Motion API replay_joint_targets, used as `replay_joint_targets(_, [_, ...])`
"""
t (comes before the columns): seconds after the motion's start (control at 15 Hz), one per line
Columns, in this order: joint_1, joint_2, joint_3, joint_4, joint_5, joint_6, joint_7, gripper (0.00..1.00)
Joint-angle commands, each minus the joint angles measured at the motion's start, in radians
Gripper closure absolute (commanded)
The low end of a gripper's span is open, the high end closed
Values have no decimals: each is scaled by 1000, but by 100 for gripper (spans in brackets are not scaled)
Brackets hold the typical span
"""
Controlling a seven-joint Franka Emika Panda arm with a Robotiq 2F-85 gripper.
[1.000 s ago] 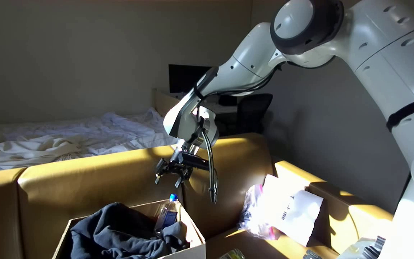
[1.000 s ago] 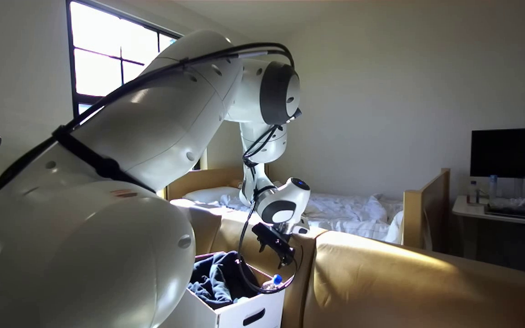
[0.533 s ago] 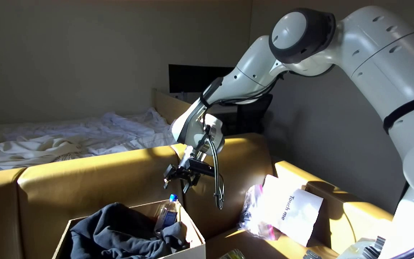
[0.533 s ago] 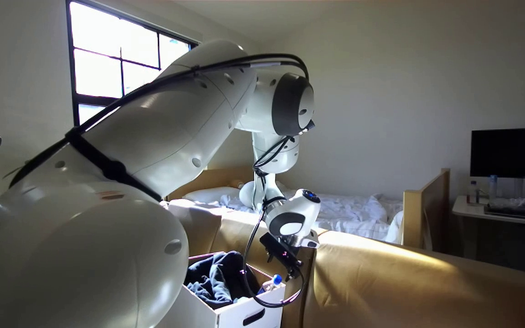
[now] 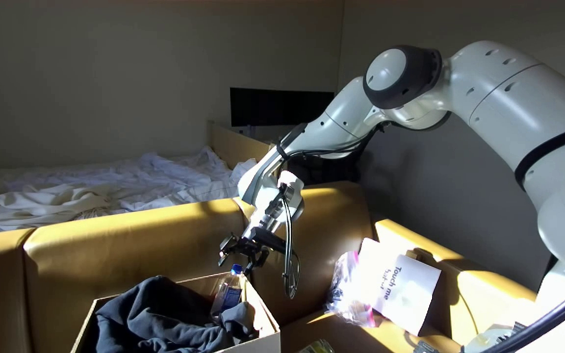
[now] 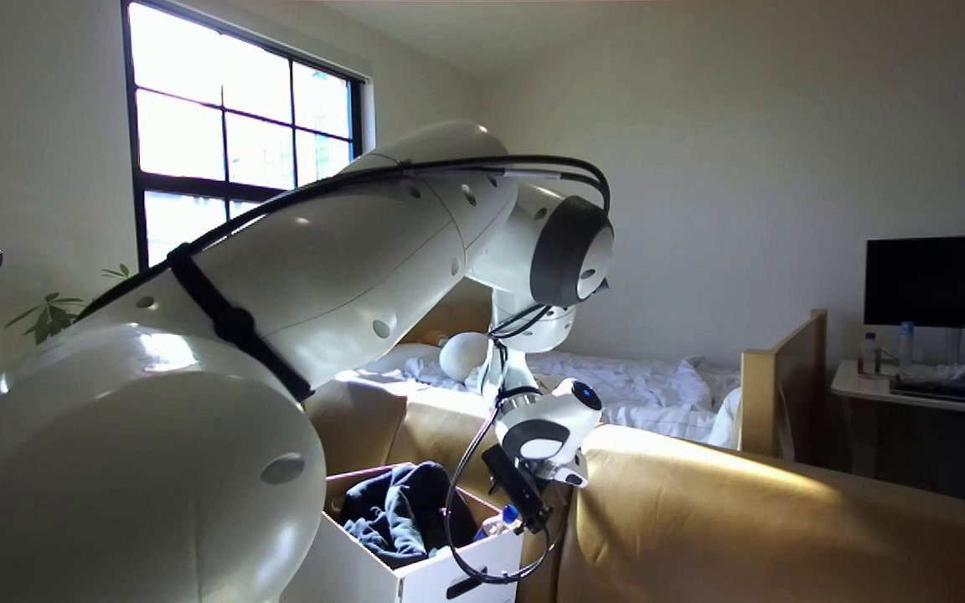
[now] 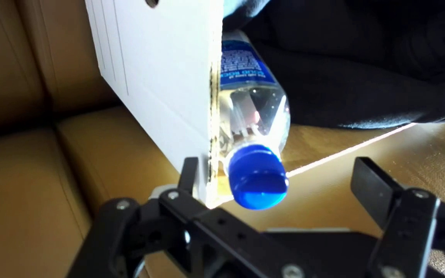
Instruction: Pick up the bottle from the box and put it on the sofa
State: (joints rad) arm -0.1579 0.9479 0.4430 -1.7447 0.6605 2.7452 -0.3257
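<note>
- My gripper (image 7: 278, 179) hangs near a corner of the box (image 7: 160, 58), fingers (image 7: 373, 191) spread wide!
- There's the bottle (image 7: 253, 112), tilted inside, blue cap (image 7: 257, 173) up, dark cloth (image 7: 334, 92) against it!
- The sofa (image 5: 135, 240) rises behind.

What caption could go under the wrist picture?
Clear plastic bottle tilted inside a white-sided cardboard box, its round blue cap framed by the open black tool.
</note>
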Motion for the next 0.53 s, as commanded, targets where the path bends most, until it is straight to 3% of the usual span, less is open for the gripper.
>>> replay_joint_targets(0.0, [-8,47,31,60,-12,-39,-8,0])
replay_joint_targets(0.47, [129,37,-63,172,-183,-189,114,0])
